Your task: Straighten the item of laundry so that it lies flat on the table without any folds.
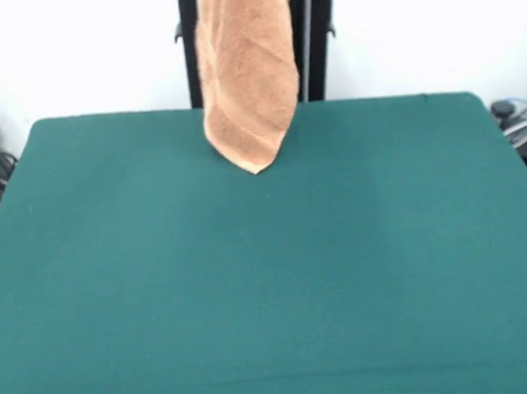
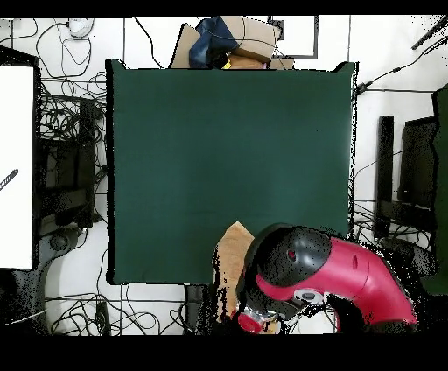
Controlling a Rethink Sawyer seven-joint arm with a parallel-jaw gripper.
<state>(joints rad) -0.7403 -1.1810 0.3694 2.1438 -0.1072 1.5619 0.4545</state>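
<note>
Orange-tan towel [image 1: 247, 80] hangs long and bunched above your green desk [image 1: 270, 279], its bottom tip off the top. Your tool is up above it, and it grips the towel.

Towel [image 1: 246, 70] hangs in a long bunched drape above the table's [image 1: 271, 288] far edge, slightly left of centre in the front view, lowest corner pointing down over the tabletop (contact unclear). Pedestal [image 1: 315, 38] stands behind it. In the overhead view the towel [image 2: 231, 258] shows at the bottom edge, just left of the arm [image 2: 332, 276].
</note>
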